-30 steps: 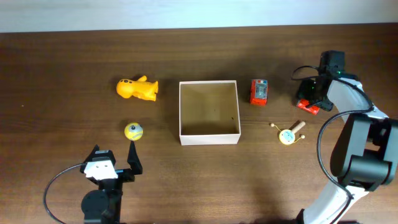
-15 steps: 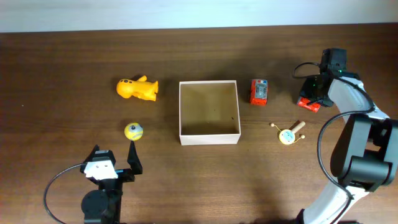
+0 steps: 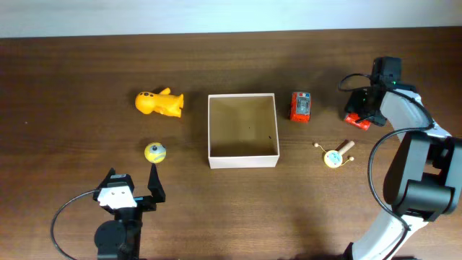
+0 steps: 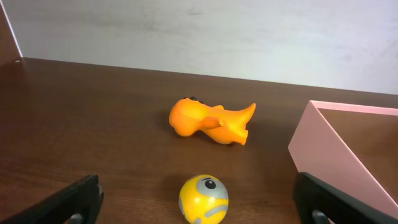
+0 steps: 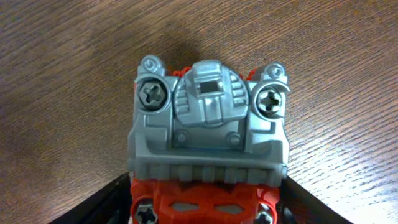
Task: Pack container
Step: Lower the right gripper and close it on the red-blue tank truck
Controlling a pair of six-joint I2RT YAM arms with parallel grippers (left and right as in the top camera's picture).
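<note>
Close to the near edge, left of centre, the left gripper (image 3: 132,177) hovers with its fingers spread wide and nothing between them. Just beyond it on the table (image 3: 65,72) sits a yellow ball (image 3: 155,152) with a grey patch on top, apart from the fingers.

Toward the right edge, about as far in as the ball, lies a yellow disc toy (image 3: 333,158) with a wooden peg sticking out. It is near the container's near-right corner but not touching it.

The container (image 3: 243,161) stands upright in the middle of the table, open top up, its whole tan floor in view.

Left of it, level with its far wall and well apart, an orange duck (image 4: 208,121) lies with its head toward the left edge. A small red toy (image 3: 300,106) sits just beside the container's right wall at the far end, with a gap between them.

Farther right, near the right edge, the right gripper (image 3: 362,110) points down and is part open around a grey-and-red toy (image 5: 208,124), its dark fingers (image 5: 109,199) on both sides of the red lower part but not yet closed on it. I cannot tell whether that toy rests on the wood or hangs just above it.
</note>
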